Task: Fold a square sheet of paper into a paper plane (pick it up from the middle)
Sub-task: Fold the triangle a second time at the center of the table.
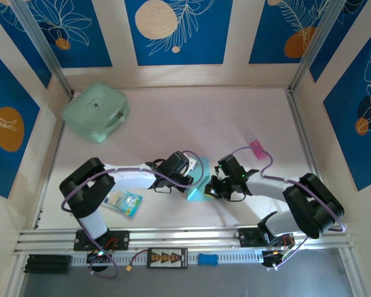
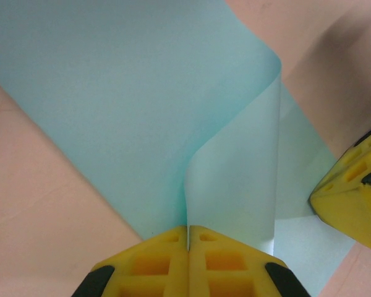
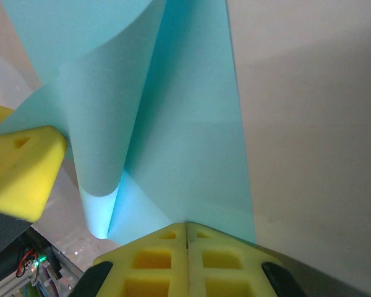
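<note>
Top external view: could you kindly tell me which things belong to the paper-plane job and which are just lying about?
In the job: square sheet of paper; left tool and right tool, both shut on it.
Lying about: mint-green pouch; printed packet; small pink object.

**Two hands meet at a light-blue sheet, mid-frame**

The left hand (image 1: 193, 177) and the right hand (image 1: 213, 187) close in from either side just below the middle of the frame. The square sheet of paper (image 1: 198, 190) shows as a narrow light-blue strip between them. On the pale surface (image 1: 191, 117), a mint-green pouch (image 1: 96, 112) lies at upper left. A small blue-and-white packet (image 1: 125, 202) sits at lower left beside the left arm, and a pink object (image 1: 255, 145) lies right of centre.
</note>
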Tool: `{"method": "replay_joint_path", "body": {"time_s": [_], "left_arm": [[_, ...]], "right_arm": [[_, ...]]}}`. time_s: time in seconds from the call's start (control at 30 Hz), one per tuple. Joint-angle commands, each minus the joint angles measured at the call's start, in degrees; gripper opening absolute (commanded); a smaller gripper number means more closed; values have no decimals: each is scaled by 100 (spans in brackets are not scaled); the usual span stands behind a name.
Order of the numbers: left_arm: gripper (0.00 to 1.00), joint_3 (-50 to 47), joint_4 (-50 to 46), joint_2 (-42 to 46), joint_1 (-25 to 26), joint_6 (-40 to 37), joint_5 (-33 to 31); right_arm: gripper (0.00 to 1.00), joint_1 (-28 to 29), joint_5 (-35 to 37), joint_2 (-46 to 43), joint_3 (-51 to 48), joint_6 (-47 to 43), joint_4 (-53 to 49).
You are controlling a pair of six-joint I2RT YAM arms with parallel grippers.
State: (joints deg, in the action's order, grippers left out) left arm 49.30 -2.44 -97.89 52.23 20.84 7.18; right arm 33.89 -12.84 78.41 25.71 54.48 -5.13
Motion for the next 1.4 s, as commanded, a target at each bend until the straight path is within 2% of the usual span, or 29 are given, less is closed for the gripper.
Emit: {"method": "replay_joint_path", "body": {"time_s": [0.0,0.77,1.07,1.37], "left_arm": [[0,101,-22,-115,-52,-122,37],[0,-33,240,94,-46,-206,106],[0,25,165,-114,-53,-204,-10],[0,61,208,-256,-49,-252,225]], "right_arm": [[3,-23,207,-26,-158,-27,-502],[4,-102,151,-61,-237,-25,-437],[4,-118,147,-64,-251,-27,-425],[4,-128,142,-72,-261,-30,-415]]}}
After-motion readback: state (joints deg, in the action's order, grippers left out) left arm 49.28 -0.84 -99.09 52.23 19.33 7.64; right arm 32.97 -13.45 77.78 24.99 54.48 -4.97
